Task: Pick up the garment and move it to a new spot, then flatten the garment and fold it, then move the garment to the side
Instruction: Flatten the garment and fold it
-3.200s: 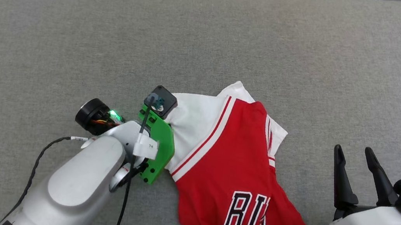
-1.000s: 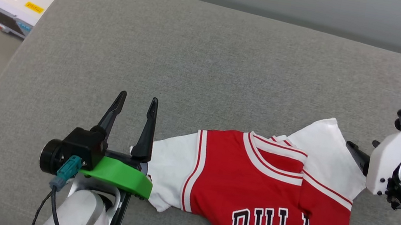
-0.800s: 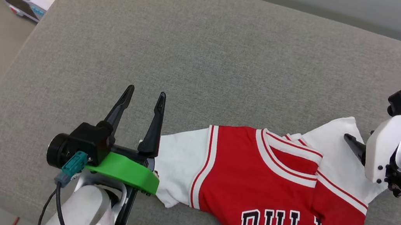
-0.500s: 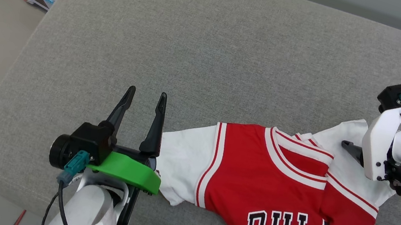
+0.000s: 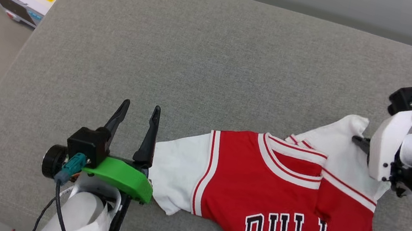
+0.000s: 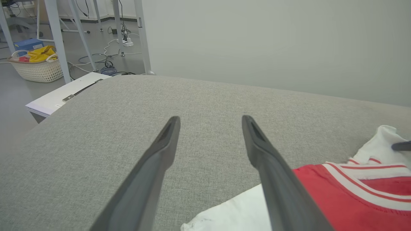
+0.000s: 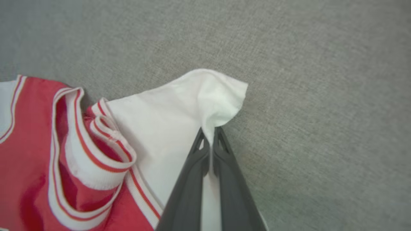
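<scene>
Garment [image 5: 261, 179] lies rumpled on the grey cushion [image 5: 199, 50]: soft, light, limp cloth, probably best taken at the sleeve hems. Right claw [image 7: 210, 133] pinches one white sleeve [image 7: 167, 109]; left claw [image 5: 141, 106] stands wide, empty, beside the other.

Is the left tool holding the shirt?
No, the left tool stands open and empty, with the shirt lying beside it.

The grey fabric cushion [image 5: 207, 51] in front of me has rounded left corners. The garment [image 5: 257, 179] lies on it along the near edge, toward the right, lettering facing up, with one white sleeve spread flat toward the near-left corner.
</scene>
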Controlling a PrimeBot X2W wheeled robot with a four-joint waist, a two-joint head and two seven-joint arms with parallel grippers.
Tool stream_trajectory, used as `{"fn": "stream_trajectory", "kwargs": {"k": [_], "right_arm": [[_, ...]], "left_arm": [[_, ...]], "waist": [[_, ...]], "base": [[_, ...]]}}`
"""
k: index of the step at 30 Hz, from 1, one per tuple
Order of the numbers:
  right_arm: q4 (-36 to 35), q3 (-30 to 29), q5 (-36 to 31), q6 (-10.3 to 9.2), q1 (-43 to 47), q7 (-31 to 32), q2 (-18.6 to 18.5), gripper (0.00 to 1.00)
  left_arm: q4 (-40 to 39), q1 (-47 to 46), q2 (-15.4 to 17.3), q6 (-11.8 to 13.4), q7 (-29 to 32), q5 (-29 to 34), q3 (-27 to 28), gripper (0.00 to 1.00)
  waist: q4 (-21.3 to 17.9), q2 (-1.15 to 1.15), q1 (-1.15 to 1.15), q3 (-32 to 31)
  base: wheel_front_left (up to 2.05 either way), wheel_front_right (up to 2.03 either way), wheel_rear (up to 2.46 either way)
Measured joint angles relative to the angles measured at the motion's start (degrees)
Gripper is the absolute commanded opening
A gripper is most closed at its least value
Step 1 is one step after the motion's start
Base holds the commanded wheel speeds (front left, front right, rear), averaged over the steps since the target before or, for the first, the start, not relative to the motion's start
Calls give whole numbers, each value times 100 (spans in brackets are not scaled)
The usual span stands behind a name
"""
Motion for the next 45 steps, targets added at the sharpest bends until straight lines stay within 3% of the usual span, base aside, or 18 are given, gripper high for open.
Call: {"fn": "stream_trajectory", "kwargs": {"k": [5, 13, 18, 21, 32, 34, 35, 39, 45], "right_arm": [[-177, -656, -75, 0, 222, -609, -218, 0], [-797, -1800, -445, 0, 1493, -906, -172, 0], [-1450, -2521, -818, 0, 2387, -782, 269, 0], [-1953, -2987, -1078, 0, 2872, -594, 595, 0], [-3103, -3546, -1623, 0, 3565, 140, 1560, 0], [-3217, -3555, -1618, 0, 3607, 210, 1642, 0], [-3243, -3562, -1621, 0, 3615, 231, 1655, 0], [-3365, -3655, -1636, 0, 3645, 309, 1699, 0], [-3442, -3849, -1774, 0, 3733, 349, 1711, 0]], "left_arm": [[31, 15, 272, -152, 463, -151, 33, 100], [243, 13, 761, -665, 2464, -991, -37, 100], [333, 13, 1111, -654, 3601, -1267, -81, 100], [452, 16, 1295, -521, 4155, -1318, -83, 100], [1168, -302, 1511, -419, 5156, -1432, -264, 100], [1274, -442, 1521, -475, 5420, -1472, -326, 39], [1296, -486, 1518, -522, 5490, -1499, -338, 0], [1400, -565, 1444, -711, 5364, -1514, -434, 0], [1467, -426, 1395, -822, 4272, -1162, -576, 0]], "waist": [[-175, 0, 0, -184], [-659, 0, 0, -367], [-1022, 0, 0, -411], [-1252, 0, 0, -402], [-1750, 1, -1, -141], [-1794, 1, -1, -101], [-1806, 0, -1, -90], [-1798, 0, -1, -100], [-1697, 0, -1, -268]], "base": [[0, 0, 0], [0, 0, 0], [0, 0, 0], [0, 0, 0], [0, 0, 0], [0, 0, 0], [0, 0, 0], [0, 0, 0], [0, 0, 0]]}}
